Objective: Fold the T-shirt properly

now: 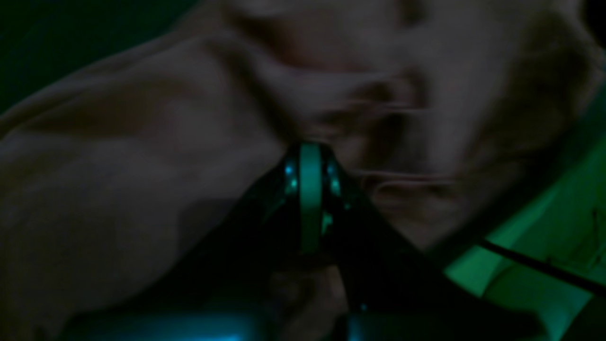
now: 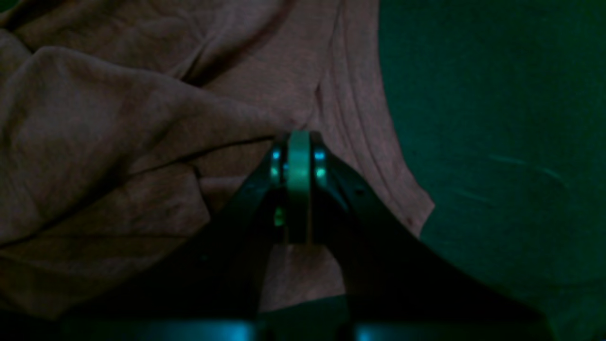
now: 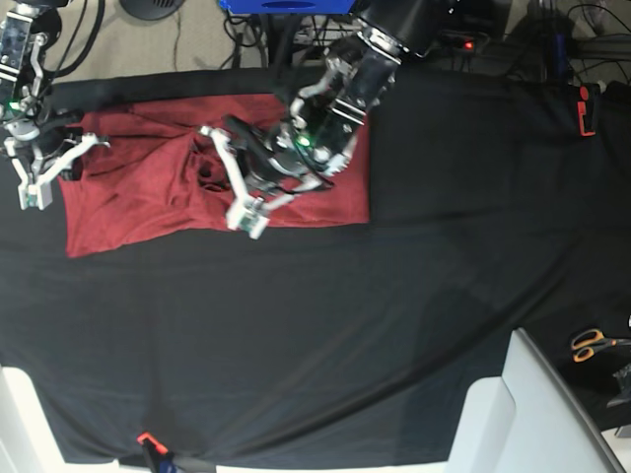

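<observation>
**Two closed tools on a rumpled red T-shirt**

Two arms reach over a table (image 3: 414, 296) covered in black cloth, both working at the T-shirt (image 3: 148, 197), which lies spread near the table's far left corner. Its near edge runs roughly parallel to the table's far edge, and the fabric is flat along that near edge but bunched and creased toward the middle.

The left tool (image 3: 248, 212) sits over the middle of the shirt, above the bunched area. Its wrist view shows the fingers pressed together with folds of cloth (image 1: 142, 156) gathered right at the tip (image 1: 310, 151); the picture is dark and blurred, so whether a pinch of fabric is caught between them cannot be told.

The right tool (image 3: 35, 192) is at the shirt's left edge. Its wrist view shows the fingers closed flat against each other (image 2: 298, 142) over wrinkled fabric (image 2: 118, 142) near a curved hem, with bare table cloth (image 2: 497, 118) beside it; a grip on the fabric cannot be confirmed.

Orange-handled scissors (image 3: 593, 343) lie near the table's right edge, well apart from the shirt.
</observation>
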Robot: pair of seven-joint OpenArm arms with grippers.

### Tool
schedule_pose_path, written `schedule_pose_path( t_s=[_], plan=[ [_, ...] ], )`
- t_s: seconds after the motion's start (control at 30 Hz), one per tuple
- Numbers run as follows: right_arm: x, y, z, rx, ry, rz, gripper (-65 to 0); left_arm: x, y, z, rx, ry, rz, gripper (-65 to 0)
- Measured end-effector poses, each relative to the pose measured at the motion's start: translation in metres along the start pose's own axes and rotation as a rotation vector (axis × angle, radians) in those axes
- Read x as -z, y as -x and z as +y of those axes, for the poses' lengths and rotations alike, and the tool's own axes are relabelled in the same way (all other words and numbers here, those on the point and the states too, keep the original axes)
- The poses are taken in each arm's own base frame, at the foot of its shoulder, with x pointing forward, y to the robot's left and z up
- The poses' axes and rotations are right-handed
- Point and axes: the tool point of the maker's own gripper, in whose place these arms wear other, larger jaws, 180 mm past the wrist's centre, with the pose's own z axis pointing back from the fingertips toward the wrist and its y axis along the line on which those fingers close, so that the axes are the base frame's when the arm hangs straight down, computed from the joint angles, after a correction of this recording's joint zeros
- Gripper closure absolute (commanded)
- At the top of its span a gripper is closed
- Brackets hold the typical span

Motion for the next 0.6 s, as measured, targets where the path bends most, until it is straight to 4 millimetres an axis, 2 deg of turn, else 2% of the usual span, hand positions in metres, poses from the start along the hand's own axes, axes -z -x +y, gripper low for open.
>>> schedule_pose_path(
  t_s=[0.27, 0.4, 0.6],
  plan=[
    [0.0, 0.0, 0.0, 0.0, 0.0, 0.001, -1.5, 0.004, 0.012, -0.022, 0.062, 0.038, 0.031, 0.0],
    [0.0, 0.0, 0.0, 0.0, 0.0, 0.001, -1.5, -0.007, -0.004, -0.031, 0.06, 0.058, -0.024, 0.0],
    [0.0, 0.0, 0.0, -0.001, 0.0, 0.001, -1.5, -0.026, -0.025, -0.036, 0.082, 0.061, -0.046, 0.0]
  ],
)
